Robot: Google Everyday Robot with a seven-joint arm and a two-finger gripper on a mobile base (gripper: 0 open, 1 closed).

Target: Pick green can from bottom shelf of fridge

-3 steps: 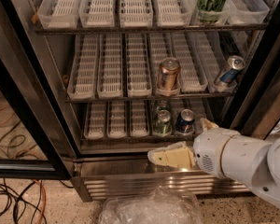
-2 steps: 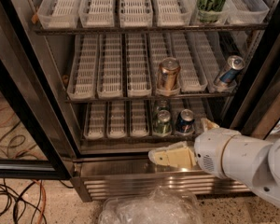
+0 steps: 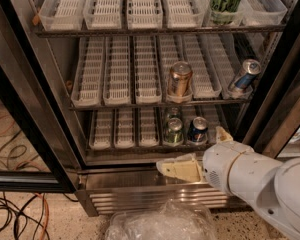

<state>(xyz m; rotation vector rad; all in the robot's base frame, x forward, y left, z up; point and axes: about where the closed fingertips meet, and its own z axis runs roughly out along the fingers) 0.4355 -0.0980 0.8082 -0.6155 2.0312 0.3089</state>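
A short green metal can is standing on the dark wire bottom shelf. The gripper is hanging just below, fingers spread.

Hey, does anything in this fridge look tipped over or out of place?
Yes: the blue can at the right end of the middle shelf leans tilted, not upright. The gripper hovers open just below the bottom shelf.

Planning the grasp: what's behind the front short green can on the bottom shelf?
A second short green aluminium can stands directly behind the front green can; only its top shows, its body covered. The gripper hovers in front of the bottom shelf, jaws open.
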